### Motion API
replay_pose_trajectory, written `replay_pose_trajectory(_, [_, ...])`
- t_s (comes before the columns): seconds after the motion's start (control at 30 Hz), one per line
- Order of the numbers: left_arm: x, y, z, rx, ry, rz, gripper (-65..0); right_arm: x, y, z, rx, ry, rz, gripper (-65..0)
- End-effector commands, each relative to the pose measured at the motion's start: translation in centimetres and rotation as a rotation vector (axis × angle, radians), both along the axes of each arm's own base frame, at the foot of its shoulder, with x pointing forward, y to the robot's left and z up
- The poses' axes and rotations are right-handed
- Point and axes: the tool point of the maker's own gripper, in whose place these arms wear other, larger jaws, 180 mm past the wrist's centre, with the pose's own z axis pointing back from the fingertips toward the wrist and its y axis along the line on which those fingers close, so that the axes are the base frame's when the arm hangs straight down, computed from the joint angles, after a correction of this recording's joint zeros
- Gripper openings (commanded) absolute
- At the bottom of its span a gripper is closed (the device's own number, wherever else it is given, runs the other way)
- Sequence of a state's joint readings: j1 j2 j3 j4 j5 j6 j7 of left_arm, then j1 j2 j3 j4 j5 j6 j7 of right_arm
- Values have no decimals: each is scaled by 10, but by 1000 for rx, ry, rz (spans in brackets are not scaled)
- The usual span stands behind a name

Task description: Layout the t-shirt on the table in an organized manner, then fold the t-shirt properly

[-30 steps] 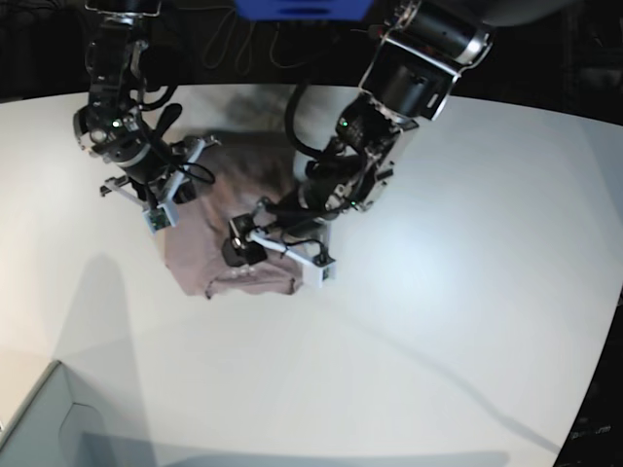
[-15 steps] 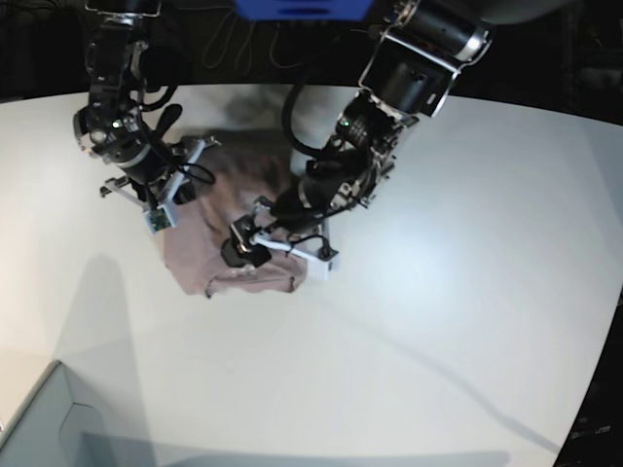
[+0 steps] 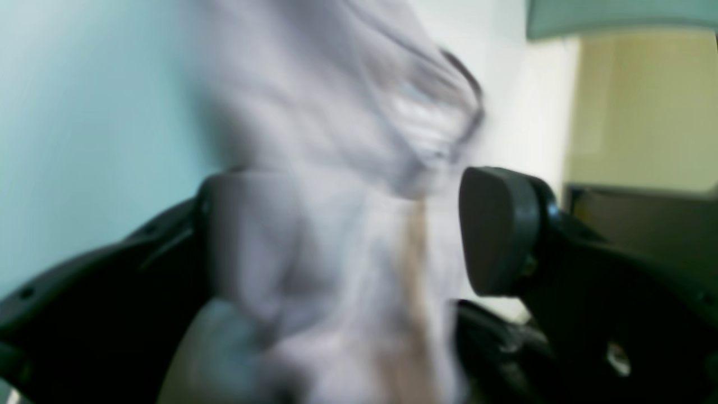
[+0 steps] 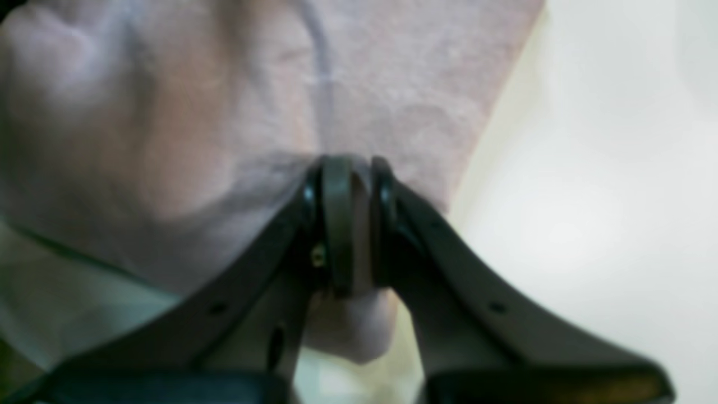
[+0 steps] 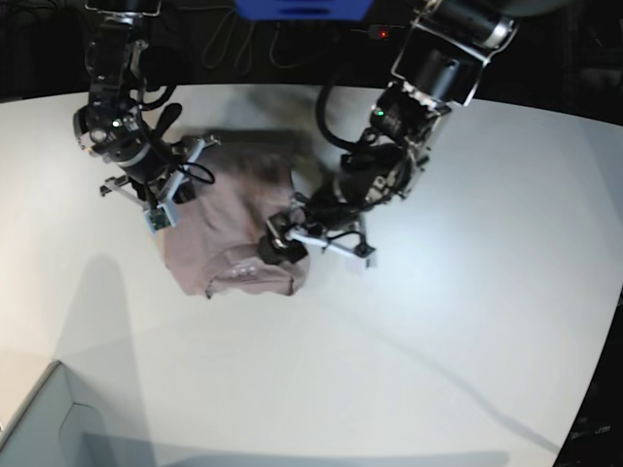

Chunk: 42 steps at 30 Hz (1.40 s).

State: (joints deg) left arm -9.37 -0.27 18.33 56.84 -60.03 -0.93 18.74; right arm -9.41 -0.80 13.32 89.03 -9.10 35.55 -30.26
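**White table, shirt still bunched**

White table [image 5: 467, 321] carrying the shirt [image 5: 234, 229], bunched left of centre, mauve, creased, open edge nearest the camera. Layout step in hand, judged early. Right gripper [image 4: 353, 224] pinched shut on shirt edge. Left gripper [image 3: 359, 230] spread wide, cloth blurred between the pads; no grip evident. Next move likely calls for closing on the opposite edge, then pulling flat.

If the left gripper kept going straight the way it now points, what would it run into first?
Most likely the t-shirt. In the left wrist view, blurred cloth fills the space between and ahead of the open left gripper's jaws, with the white table beyond it. Depth is hard to judge from this blur.
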Motion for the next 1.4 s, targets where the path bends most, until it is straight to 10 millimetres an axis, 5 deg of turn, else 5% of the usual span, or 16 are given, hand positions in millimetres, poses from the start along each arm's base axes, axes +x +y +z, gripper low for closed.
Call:
replay_pose_trajectory(0.0, [13,9,12,20,-25,30,-124,10,0,12,5,-48,1,-598])
replay_pose_trajectory(0.17, [2,66,3,142,4,88,-124,11,1,12,6,-51,3,-598])
replay_pose_trajectory(0.3, [-20,92,0,179,24,59,-124,12,1,13,8,-52,2,-598])
replay_pose_trajectory(0.47, [-36,121,23,205,-40,74,-125,14,0,16,4,-63,0,-598])
replay_pose_trajectory(0.63, [-40,160,56,177,-105,207,-140,23,-3,46,-20,-147,1,-598])
replay_pose_trajectory(0.8, [-45,182,92,180,-188,265,-391,23,-10,82,-63,-239,-5,-597])
replay_pose_trajectory(0.93, [-67,207,93,212,-169,323,-650,0,-22,89,-86,-235,-55,-597])
replay_pose_trajectory(1.2, [-159,275,53,378,27,419,-650,-81,-69,52,-117,-55,-257,-597])
replay_pose_trajectory(1.37, [-209,284,36,583,104,320,-650,-126,-80,35,-133,49,-311,-597])
